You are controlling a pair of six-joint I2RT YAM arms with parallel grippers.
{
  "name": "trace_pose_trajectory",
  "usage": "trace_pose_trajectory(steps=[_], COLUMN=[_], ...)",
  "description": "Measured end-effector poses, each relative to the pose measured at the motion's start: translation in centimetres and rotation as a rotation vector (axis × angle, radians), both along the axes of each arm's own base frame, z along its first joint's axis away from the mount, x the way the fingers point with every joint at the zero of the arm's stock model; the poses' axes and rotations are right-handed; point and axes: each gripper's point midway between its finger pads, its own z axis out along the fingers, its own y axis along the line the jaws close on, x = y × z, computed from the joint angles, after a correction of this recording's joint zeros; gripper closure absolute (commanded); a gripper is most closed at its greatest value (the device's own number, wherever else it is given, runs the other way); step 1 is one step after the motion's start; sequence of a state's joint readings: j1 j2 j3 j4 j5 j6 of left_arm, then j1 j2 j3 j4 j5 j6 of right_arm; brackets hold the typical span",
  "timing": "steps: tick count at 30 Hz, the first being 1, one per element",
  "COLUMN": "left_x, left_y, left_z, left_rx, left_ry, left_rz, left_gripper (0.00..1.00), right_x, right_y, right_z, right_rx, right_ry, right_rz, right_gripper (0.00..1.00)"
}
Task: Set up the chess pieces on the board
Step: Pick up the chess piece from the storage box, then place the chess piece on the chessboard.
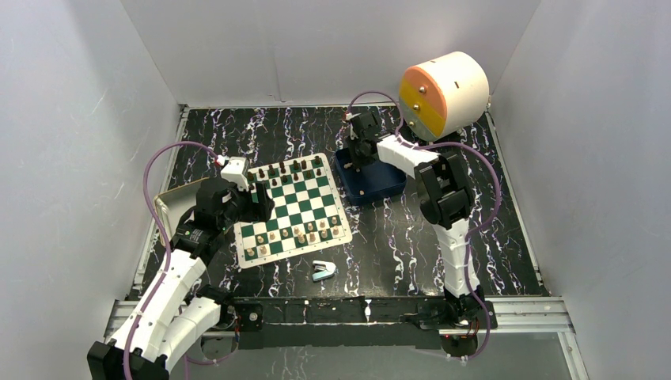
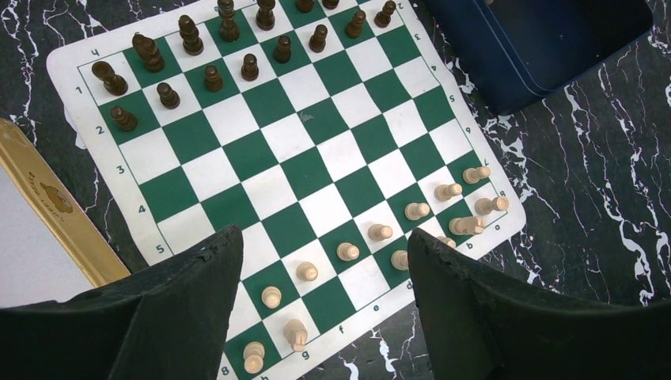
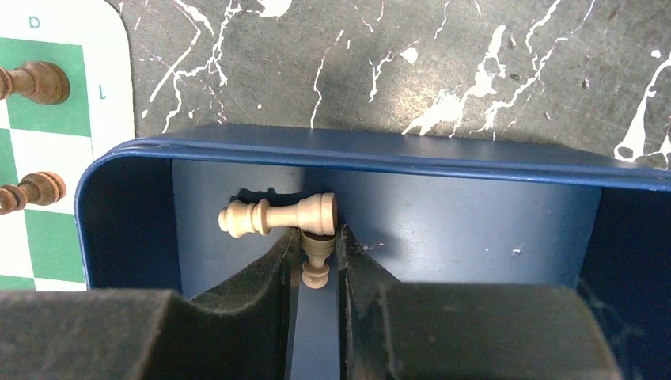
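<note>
— Straddling a pale pawn (image 3: 316, 265) with the right gripper (image 3: 315, 237), low in the blue tray (image 3: 396, 150) beside the board (image 3: 107, 55); hard to tell whether pinched yet.
— Touching a second pale piece (image 3: 277, 215) lying crosswise just beyond. Might drag that along, or let the pawn slip on lifting.
— Holding the left gripper (image 2: 323, 236) wide apart and empty above the board's near pale row (image 2: 380, 232).
— Might topple those if lowered carelessly.

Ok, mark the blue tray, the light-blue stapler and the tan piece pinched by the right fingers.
blue tray (image 3: 443, 156): right wrist view, on its rim.
light-blue stapler (image 1: 323, 271): top external view, middle of its body.
pinched tan piece (image 3: 316, 260): right wrist view, on its stem.
</note>
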State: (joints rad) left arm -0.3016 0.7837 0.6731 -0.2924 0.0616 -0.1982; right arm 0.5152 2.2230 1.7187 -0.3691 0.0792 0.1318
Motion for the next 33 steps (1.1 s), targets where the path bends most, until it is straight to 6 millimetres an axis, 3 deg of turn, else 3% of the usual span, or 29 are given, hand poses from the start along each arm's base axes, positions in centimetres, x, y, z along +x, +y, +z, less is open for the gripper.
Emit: trace_pose_trajectory(steps=[7,10,13,16,20,27,33], left_x=[0.1,0.4,1.2,2.5,4.2,5.1,5.6], left_y=[-0.2,-0.6,-1.6,-2.9,-4.8,-9.3,-14.0], left_z=[-0.5,-0.7,0.3,2.3,4.4,5.1,3.9], left_rx=[-0.006,-0.027,-0.071,-0.131,-0.191,-0.232,-0.222], left_ry=[0.026,0.058,0.067,0.051,0.02,-0.072,-0.147], left_rz=[0.002,0.005,-0.003,-0.023,-0.063,-0.183,-0.278], left_gripper=[0.33,0.35,0.39,0.43,0.44,0.48,0.46], right_x=[-0.8,-1.6,-2.8,-3.9,-5.8,-10.3,-11.1], right_y=[-0.5,-0.7,-0.9,-0.7,0.4,1.7,3.3], right_z=[0.6,2.7,5.8,9.1,11.9,12.7,15.4], right_rx=[0.005,0.04,0.11,0.206,0.363,0.66,0.868], right_ry=[0.031,0.042,0.037,0.031,0.074,0.212,0.238], right_rz=[-0.051,-0.115,-0.181,-0.227,-0.265,-0.379,-0.45], right_gripper=[0.77,0.77,0.77,0.77,0.75,0.76,0.76])
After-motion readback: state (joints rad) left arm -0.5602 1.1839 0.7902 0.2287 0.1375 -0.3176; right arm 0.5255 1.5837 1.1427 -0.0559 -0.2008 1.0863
